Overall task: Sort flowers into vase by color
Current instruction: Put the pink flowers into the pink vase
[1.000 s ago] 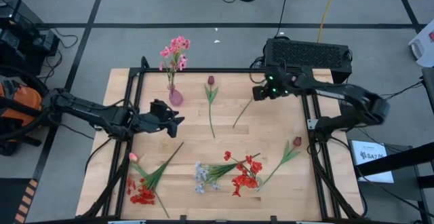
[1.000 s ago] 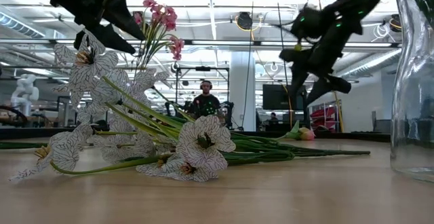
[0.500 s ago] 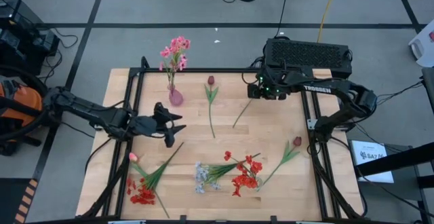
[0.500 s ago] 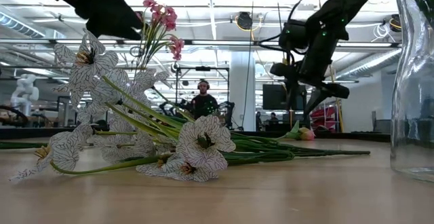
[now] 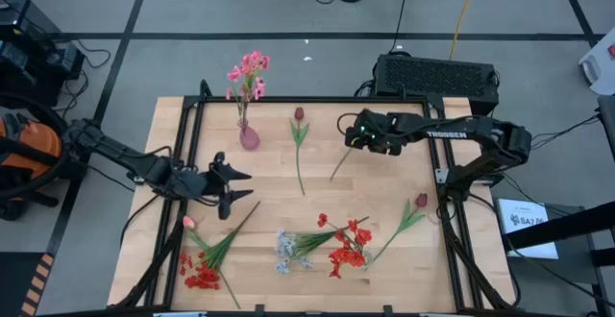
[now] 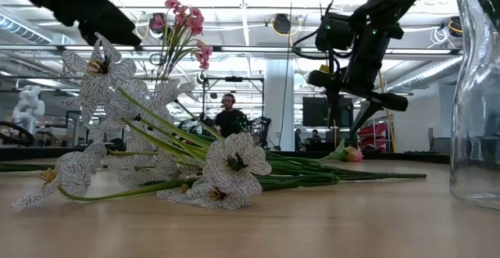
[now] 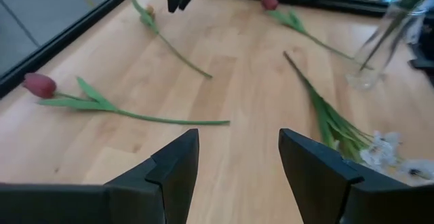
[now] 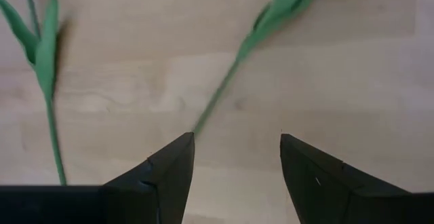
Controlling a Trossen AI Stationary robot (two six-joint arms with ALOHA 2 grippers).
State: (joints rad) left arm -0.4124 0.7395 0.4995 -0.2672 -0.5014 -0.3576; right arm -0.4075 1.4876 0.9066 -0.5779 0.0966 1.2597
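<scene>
High view landmark: the vase (image 5: 249, 136), standing near the far edge of the worktop (image 5: 384, 178) with a pink spray (image 5: 248, 72) already in it.
Left tool (image 5: 238, 182): nearer the camera than the vase and just left of it, hanging above the wood, fingers spread wide, nothing between them.
Pink bud stem (image 5: 213, 235): lies below the left tool toward the near edge, long axis slanting from the bud down to the right.
Maroon tulip (image 5: 299, 144): just right of the vase, stem running toward the near edge.
Bare green stem (image 5: 342, 160): farther right of the vase, long axis on a diagonal, its upper end under the right tool.
Right tool (image 5: 354, 136): well right of the vase at about the same depth, fingers wide and empty; in the right wrist view the stem (image 8: 234, 75) slants from the upper right down to the left finger's tip.
Nearer arm, as I judge: the right one, already over this stem; a descent along it looks like the next move.
Red clusters (image 5: 346, 245) and pale bunch (image 5: 285, 250): near edge, untouched.
</scene>
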